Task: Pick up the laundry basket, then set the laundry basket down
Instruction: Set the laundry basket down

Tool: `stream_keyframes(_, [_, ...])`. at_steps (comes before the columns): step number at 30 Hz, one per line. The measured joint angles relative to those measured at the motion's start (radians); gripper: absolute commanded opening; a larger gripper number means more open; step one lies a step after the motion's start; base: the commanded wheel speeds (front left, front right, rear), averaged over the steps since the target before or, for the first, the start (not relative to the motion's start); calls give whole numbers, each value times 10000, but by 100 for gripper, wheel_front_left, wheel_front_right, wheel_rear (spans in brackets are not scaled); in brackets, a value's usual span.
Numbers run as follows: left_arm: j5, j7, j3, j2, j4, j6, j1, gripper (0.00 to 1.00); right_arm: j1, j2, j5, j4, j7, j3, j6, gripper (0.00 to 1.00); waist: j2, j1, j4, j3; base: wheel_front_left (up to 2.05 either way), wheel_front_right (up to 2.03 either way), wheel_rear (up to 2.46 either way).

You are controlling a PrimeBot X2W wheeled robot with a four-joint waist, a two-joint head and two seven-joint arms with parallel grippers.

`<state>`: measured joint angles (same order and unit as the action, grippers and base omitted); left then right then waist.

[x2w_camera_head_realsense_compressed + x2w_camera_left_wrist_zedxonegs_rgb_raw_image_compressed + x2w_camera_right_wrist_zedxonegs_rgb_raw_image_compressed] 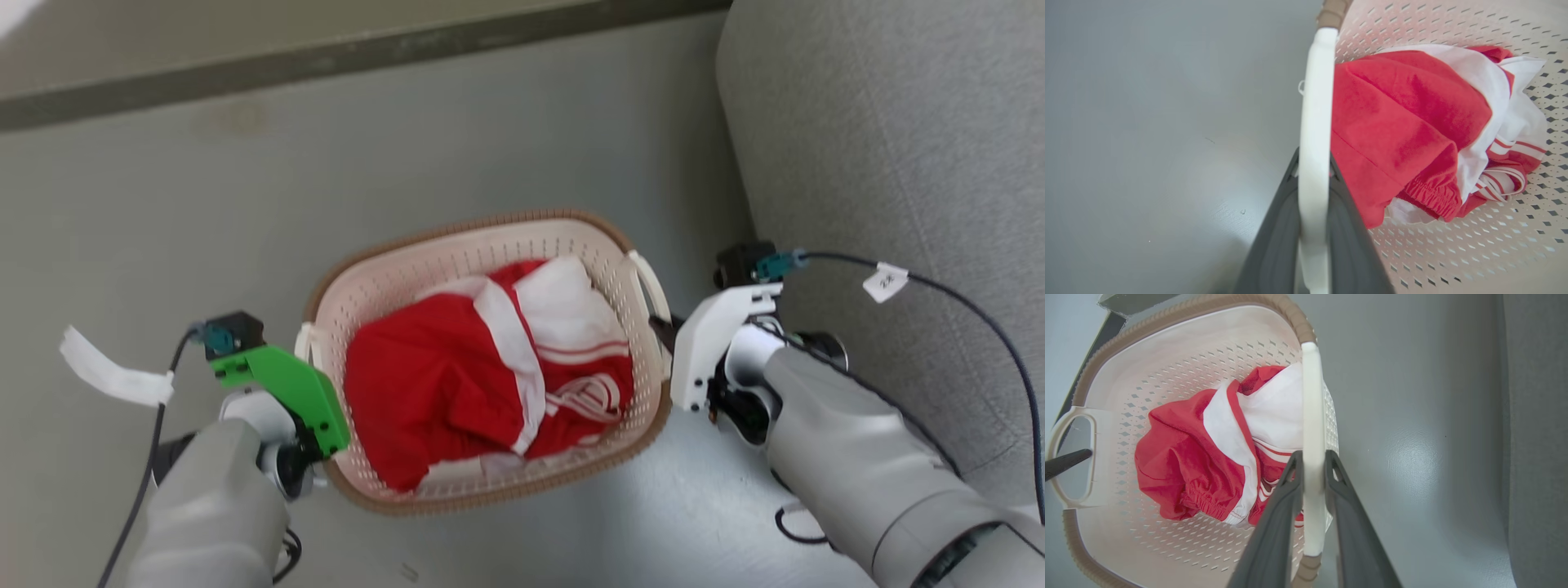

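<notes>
— Where is the laundry basket (384, 282)?
— Between the two arms, over the grey floor (490, 122), beside a grey upholstered piece (898, 122) cut off by the frame. I can't tell whether it touches the floor.
— And the grips?
— The left gripper (1312, 163) is clamped across the left handle (1314, 94), the right gripper (1313, 455) across the right handle (1312, 408). In the head view the left housing hides its fingertips. A red-and-white garment (441, 384) hides much of the basket's bottom.

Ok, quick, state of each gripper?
Left gripper: shut on the basket's left handle.
Right gripper: shut on the basket's right handle.
</notes>
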<state>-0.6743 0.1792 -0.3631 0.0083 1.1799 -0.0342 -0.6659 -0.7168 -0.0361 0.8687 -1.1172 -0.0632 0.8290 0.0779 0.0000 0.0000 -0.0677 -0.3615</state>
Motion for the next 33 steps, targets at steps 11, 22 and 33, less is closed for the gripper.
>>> stream_keyframes(11, [142, -322, -67, 174, -244, 0, -1099, 0, -1057, -8, -107, 38, 579, -92, -171, 0, 0, 0, -25, -1424, 0, 0, 0])
stream_keyframes(22, [276, -880, -48, 378, -562, 0, -2589, 0, -2617, -10, -299, 23, 1310, -313, -374, 0, 0, 2, 19, -3247, 0, 0, 0])
stream_keyframes(33, [416, -1356, -50, 500, -775, 0, -3727, 0, -3800, -75, -366, 12, 1749, -460, -539, 0, 0, 2, 104, -4681, 0, 0, 0])
